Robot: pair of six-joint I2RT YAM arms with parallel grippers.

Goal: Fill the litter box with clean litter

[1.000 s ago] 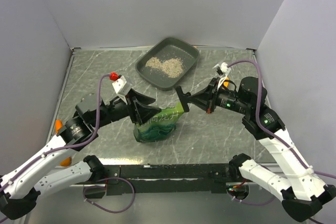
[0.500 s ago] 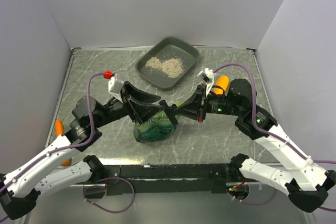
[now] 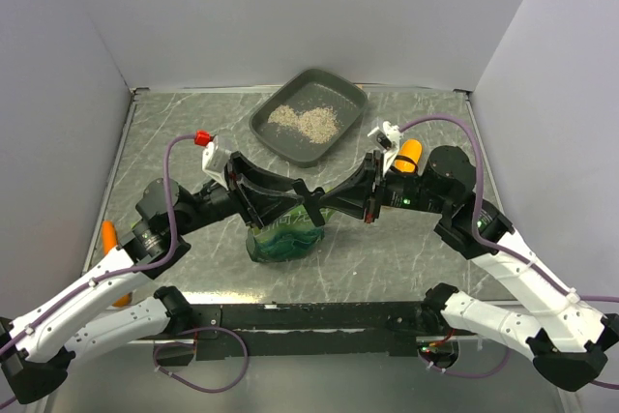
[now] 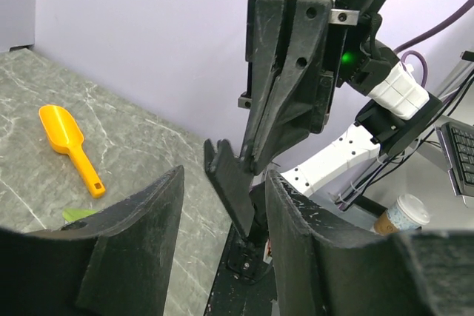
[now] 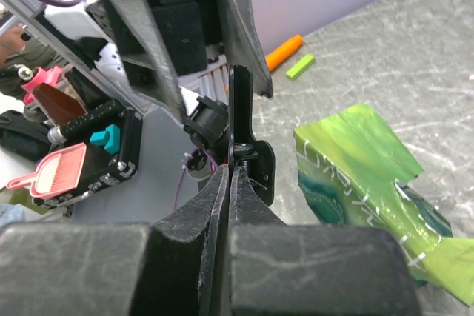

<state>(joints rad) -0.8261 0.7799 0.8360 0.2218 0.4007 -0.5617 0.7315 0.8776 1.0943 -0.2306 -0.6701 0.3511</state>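
Observation:
The dark grey litter box (image 3: 340, 94) sits at the back middle of the table, with a small pile of pale clean litter (image 3: 305, 121) inside. Both grippers meet above the green bag (image 3: 285, 234). My right gripper (image 3: 334, 198) (image 5: 229, 172) is shut on a thin black flat piece (image 5: 241, 127) (image 4: 231, 186). That piece pokes between the fingers of my left gripper (image 3: 293, 196) (image 4: 224, 183), whose jaws stand apart with a gap on the piece's left side.
An orange scoop (image 3: 410, 154) (image 4: 70, 146) lies behind the right arm. Another orange thing (image 3: 108, 233) (image 5: 284, 52) lies at the table's left edge, a small green strip (image 5: 300, 66) beside it. Purple walls close in three sides.
The right gripper has swung left with the black piece, bringing it between the left gripper's fingers. The left gripper has shifted slightly and its jaws have narrowed a little.

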